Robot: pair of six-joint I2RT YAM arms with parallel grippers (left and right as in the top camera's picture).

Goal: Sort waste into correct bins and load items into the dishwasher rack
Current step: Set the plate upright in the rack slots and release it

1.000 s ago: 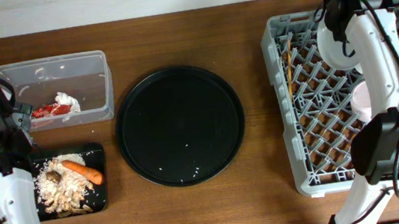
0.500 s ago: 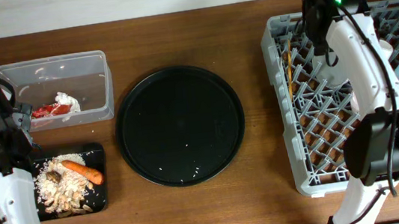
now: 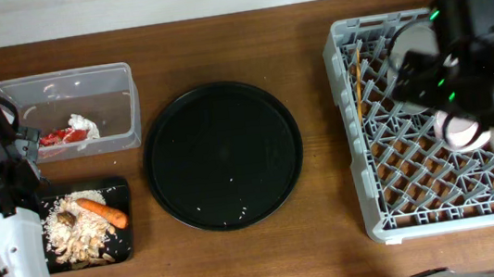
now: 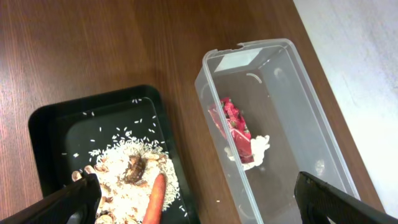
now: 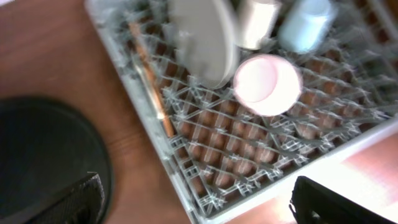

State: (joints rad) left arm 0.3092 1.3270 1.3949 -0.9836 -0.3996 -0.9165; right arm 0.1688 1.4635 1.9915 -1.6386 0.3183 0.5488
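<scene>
Your left fingers (image 4: 74,202) are spread wide with nothing between them, hanging above the two bins. The black tray (image 4: 56,130) lies toward the left tip. It holds the rice scraps (image 4: 118,165), with the brown lump (image 4: 134,171) on top of them and the carrot (image 4: 155,199) just beside the lump. The clear tub (image 4: 298,93) lies toward the right tip, and on its floor the red wrapper (image 4: 229,121) and the napkin (image 4: 254,149) touch each other.

Your right fingers (image 5: 68,199) are also spread and empty, above the dishwasher rack (image 5: 261,168); this view is blurred. In the rack, the plate (image 5: 205,37) stands on edge among the pegs. The pink bowl (image 5: 267,84) is just beside it, its mouth toward the camera. The white cup (image 5: 256,22) and the light blue cup (image 5: 305,25) sit side by side past the bowl. The chopsticks (image 5: 152,87) lie along the rack's wall. None of these touches your fingertips. The round black tray (image 3: 223,155) rests on the surface (image 3: 218,48) between the bins and the rack.
</scene>
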